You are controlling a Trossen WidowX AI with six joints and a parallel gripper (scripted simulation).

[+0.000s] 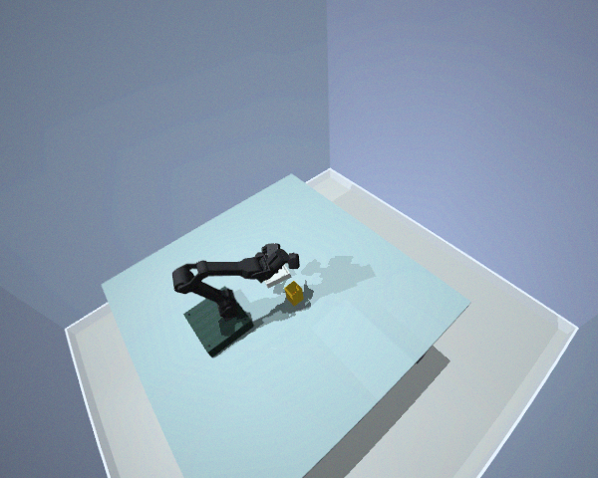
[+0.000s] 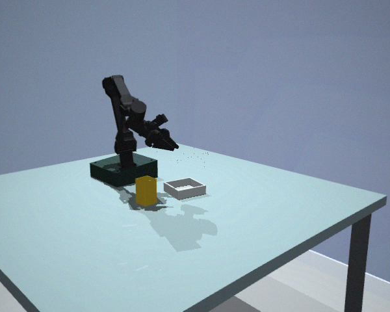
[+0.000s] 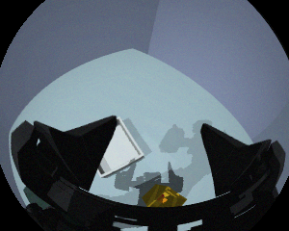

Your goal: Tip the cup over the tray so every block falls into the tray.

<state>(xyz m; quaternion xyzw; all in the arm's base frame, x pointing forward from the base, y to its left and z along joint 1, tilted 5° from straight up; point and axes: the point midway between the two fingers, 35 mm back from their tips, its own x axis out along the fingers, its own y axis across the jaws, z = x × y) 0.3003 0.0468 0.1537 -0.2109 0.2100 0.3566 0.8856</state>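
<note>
The yellow square cup [image 1: 291,293] [image 2: 145,192] [image 3: 150,197] stands upright on the table. Small orange and red blocks [image 3: 165,197] show inside it in the wrist view; their number cannot be told. The white shallow tray [image 1: 278,281] [image 2: 192,194] [image 3: 123,166] lies beside the cup, with no block seen in it; the arm covers part of it in the top view, and the left finger in the wrist view. My gripper [image 2: 176,147] [image 3: 160,123] is open and empty, high above the table and tilted down. The cup shows low in the wrist view, partly behind the gripper body.
The dark green base [image 1: 214,332] [image 2: 104,171] carries the arm, close to the cup and tray. The arm's shadow falls on the pale blue table [image 1: 268,385] [image 2: 71,234] around the cup. The table's edges are away from both objects.
</note>
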